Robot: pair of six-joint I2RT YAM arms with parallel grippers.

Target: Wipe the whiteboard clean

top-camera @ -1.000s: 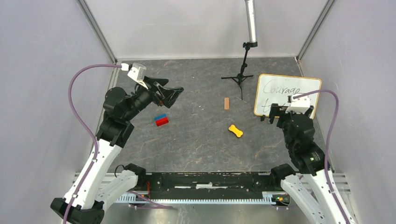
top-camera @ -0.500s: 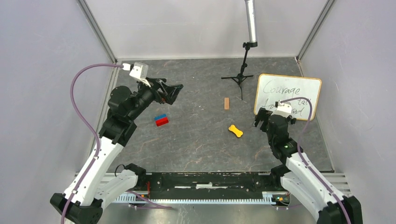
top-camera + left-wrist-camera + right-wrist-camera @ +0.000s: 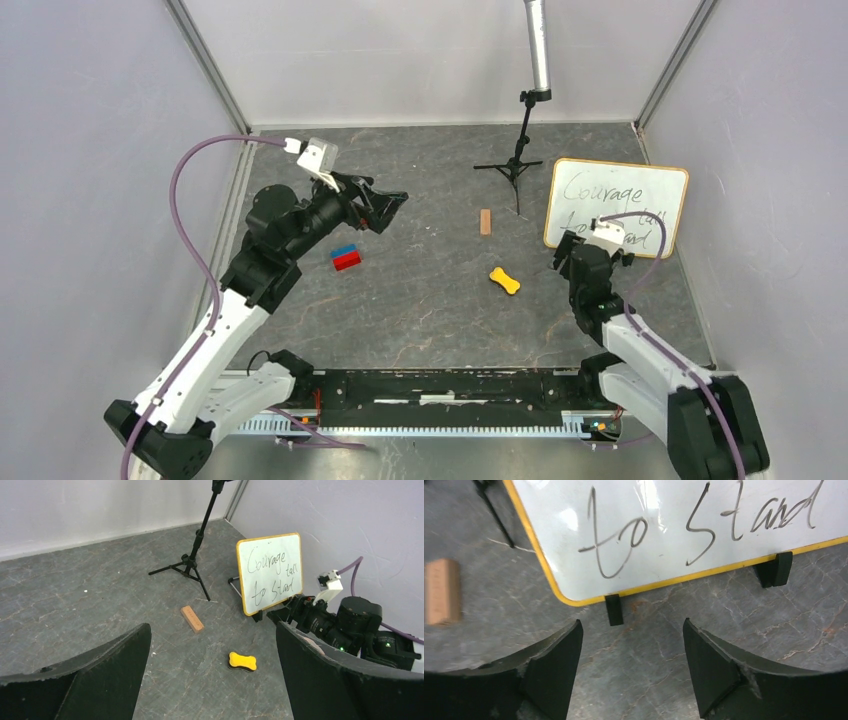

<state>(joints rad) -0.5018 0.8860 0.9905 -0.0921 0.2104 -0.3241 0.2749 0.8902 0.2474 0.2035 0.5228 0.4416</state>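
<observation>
The whiteboard (image 3: pixel 620 195) stands upright at the far right on small black feet (image 3: pixel 613 609), with dark handwriting on it: "Courage" and "to stand" (image 3: pixel 694 522). My right gripper (image 3: pixel 630 622) is open and low over the table, just in front of the board's lower left corner, with nothing between its fingers. In the top view the right gripper (image 3: pixel 578 250) sits at that corner. A yellow bone-shaped eraser (image 3: pixel 504 280) lies on the table left of it. My left gripper (image 3: pixel 392 206) hovers open and empty at mid-left, facing the eraser (image 3: pixel 242 661) and the whiteboard (image 3: pixel 270 570).
A small wooden block (image 3: pixel 485 221) lies between the tripod stand (image 3: pixel 516 165) and the eraser. A red and blue block (image 3: pixel 346 257) sits under the left arm. Pale walls close in the table on three sides.
The right wrist has moved left and down, off the board's face to its lower left corner. The left gripper has drifted a little to the right.
</observation>
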